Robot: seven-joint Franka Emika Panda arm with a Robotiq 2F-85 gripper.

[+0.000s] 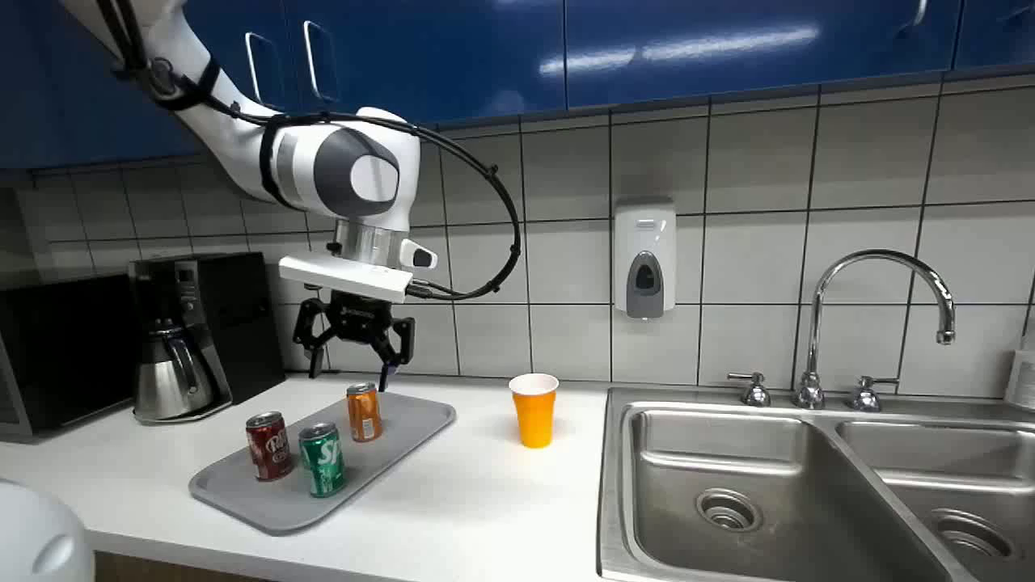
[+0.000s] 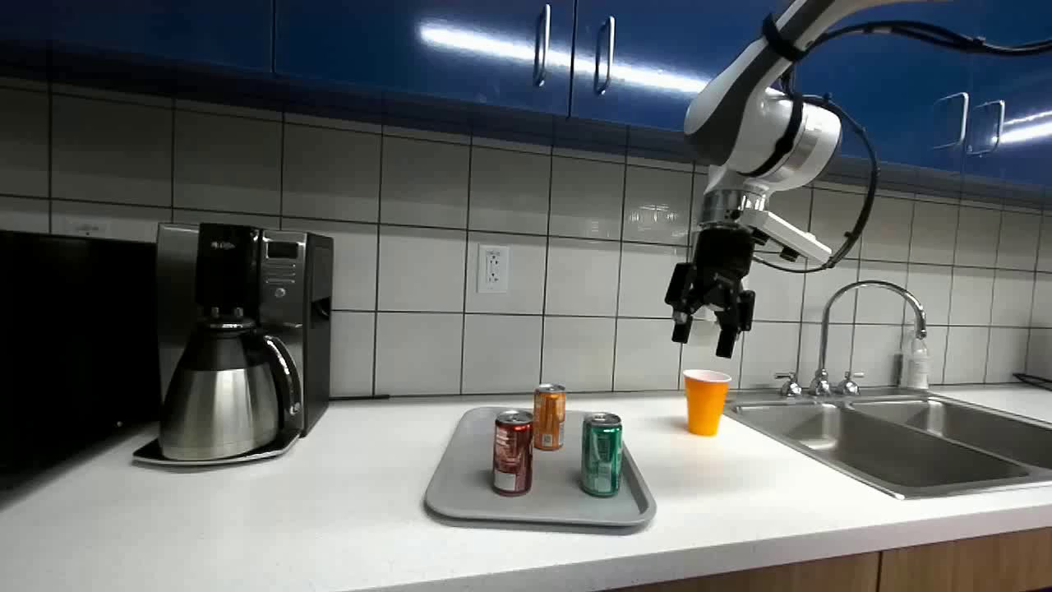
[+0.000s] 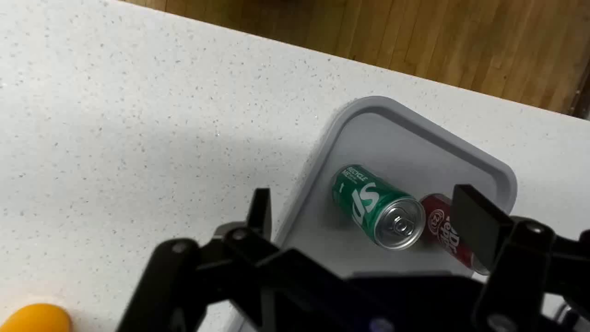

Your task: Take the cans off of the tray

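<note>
Jaws spread and empty, our gripper [image 1: 350, 374] hung higher than the tray [image 1: 404, 420], where the orange can [image 1: 365, 415], green can [image 1: 322, 462] and dark red can [image 1: 269, 447] stood upright. We judged an off-centre descent on the green can might topple its dark red neighbour.

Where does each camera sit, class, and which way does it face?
Exterior view: before the counter, apparently nearer the sink, facing the tiled wall; arm and open tool show.
Exterior view: before the counter, apparently nearer the coffee maker, facing that wall; arm and tool show.
Wrist view: on the arm, facing down at tray, green can, part-hidden red can; tool's fingers show.
Both exterior views share the orange can and cup.
</note>
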